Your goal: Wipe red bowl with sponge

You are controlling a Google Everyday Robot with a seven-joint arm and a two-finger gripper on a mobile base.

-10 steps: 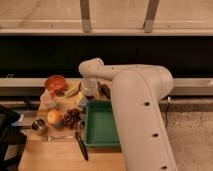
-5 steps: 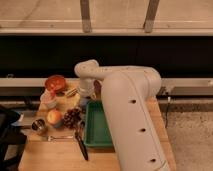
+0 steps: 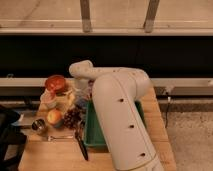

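The red bowl [image 3: 56, 82] sits at the back left of the wooden table [image 3: 55, 157]. My white arm [image 3: 120, 115] fills the middle of the view and reaches left. Its wrist [image 3: 81, 70] is just right of the bowl. The gripper [image 3: 80, 96] hangs below the wrist, to the right of and a little nearer than the bowl, above the cluttered left part of the table. I cannot pick out a sponge. A yellowish item [image 3: 70, 97] lies next to the gripper.
A small pale bowl [image 3: 48, 98], an apple [image 3: 54, 117], dark grapes [image 3: 72, 118], a metal cup [image 3: 38, 125], a fork [image 3: 56, 137] and a black utensil [image 3: 81, 145] lie on the left. A green tray [image 3: 93, 136] sits partly behind the arm. A dark wall runs behind.
The arm has swung to the left and the wrist now stands closer to the red bowl. The things on the table have not moved.
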